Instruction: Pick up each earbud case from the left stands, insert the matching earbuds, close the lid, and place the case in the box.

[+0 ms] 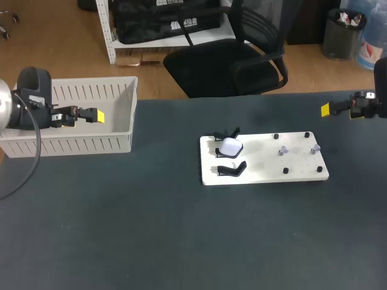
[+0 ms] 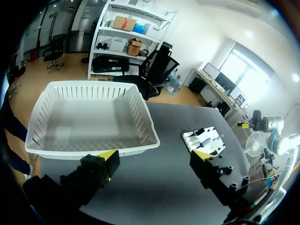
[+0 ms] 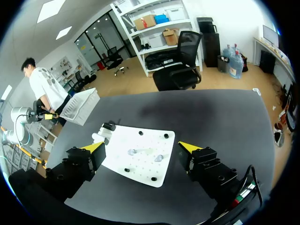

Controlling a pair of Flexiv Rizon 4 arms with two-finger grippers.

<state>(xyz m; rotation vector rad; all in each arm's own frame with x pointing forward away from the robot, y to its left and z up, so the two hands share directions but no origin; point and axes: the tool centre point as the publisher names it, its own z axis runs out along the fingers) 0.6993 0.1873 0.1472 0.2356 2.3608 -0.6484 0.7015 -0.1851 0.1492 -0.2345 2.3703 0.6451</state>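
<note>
Dark grey table (image 1: pixel 151 241) fills the near part of the head view and carries everything else. At its far left corner stands the box (image 1: pixel 78 145), a white plastic basket with slatted walls, and the left wrist view sees it ahead of the fingers (image 2: pixel 143 119), its floor bare. Right of the middle lies a flat white board (image 1: pixel 266 175), lengthwise across the table and well apart from the box; it also shows in the left wrist view (image 2: pixel 213 146), and in the right wrist view (image 3: pixel 140 168) just ahead of the fingers.

The left gripper (image 1: pixel 100 115) comes in from the left and hangs over the right end of the box; in its own view (image 2: pixel 156 155) the yellow tips are spread wide with nothing between them. The right gripper (image 1: pixel 325 109) is held near the table's far right edge, off to the right of the board; its own view (image 3: pixel 141 146) shows its fingers parted as well, gripping nothing.

On the left end of the board stand three black stands (image 1: pixel 231 169) in a row. The white earbud case (image 1: pixel 230 146) rests on the middle one, with the other two on either side of it. Toward the board's right half two small pale earbuds (image 1: pixel 281 151) sit on their mounts, near each other, and the right wrist view also shows them (image 3: pixel 132 152). Four small black pegs (image 1: pixel 285 171) ring them
</note>
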